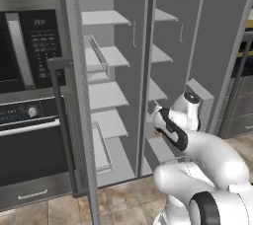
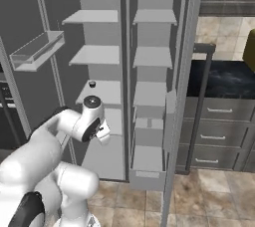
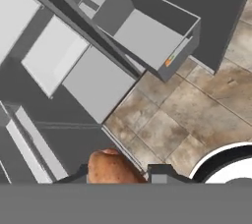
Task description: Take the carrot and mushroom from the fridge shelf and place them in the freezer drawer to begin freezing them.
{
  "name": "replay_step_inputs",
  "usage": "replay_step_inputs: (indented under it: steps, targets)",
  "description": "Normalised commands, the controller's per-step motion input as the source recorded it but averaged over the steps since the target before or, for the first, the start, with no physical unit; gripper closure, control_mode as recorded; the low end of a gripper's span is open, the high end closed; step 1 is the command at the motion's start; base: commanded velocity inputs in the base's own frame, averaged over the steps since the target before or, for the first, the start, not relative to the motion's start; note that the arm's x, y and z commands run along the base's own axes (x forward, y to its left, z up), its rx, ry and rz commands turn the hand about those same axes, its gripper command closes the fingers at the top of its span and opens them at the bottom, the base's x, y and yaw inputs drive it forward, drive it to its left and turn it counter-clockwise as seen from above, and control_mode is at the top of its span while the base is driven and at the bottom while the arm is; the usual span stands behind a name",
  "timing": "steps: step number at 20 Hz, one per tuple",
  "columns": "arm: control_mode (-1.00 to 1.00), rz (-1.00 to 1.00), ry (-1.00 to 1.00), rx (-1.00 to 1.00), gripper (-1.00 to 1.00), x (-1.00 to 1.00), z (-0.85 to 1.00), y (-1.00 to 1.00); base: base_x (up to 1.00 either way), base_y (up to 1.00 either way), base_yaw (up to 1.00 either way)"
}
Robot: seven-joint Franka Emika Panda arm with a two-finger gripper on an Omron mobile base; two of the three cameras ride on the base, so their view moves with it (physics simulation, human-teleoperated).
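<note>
Gripper (image 3: 118, 175) pinching brown mushroom (image 3: 112, 168) between nearly closed fingertips, hovering over fridge floor, near freezer drawer (image 3: 147, 36). Carrot (image 3: 168, 62) lying inside freezer drawer, against its front wall. Small dark item (image 2: 92, 84) sitting on fridge shelf (image 2: 102, 93). No readable writing showing.

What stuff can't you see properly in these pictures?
- Hand view: the brown lump in the pincer is cut off by the bottom edge.
- Hand view: the carrot is only an orange speck in the freezer drawer.
- Right base view: a dark thing on the fridge shelf is too small to name.
</note>
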Motion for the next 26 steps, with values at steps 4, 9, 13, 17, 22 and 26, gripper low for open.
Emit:
replay_step_inputs:
  steps: [4,9,13,17,22,26]
  targets:
    - [-1.00,-0.28,0.06,0.00,1.00,0.91,-0.54,-0.04,0.00,0.00,0.00]
    - [-1.00,-0.21,0.04,0.00,1.00,0.66,-0.64,-0.29,0.00,0.00,0.00]
    - [-1.00,-0.10,0.11,0.00,1.00,0.32,-0.52,-0.54,0.00,0.00,0.00]
    - [-1.00,-0.03,0.18,0.07,1.00,0.12,-0.12,-0.62,0.00,0.00,0.00]
    - [-1.00,0.00,0.25,0.10,1.00,0.22,-0.14,-0.46,0.00,0.00,0.00]
    - [-1.00,0.00,0.15,0.00,1.00,0.35,-0.41,-0.01,0.00,0.00,0.00]
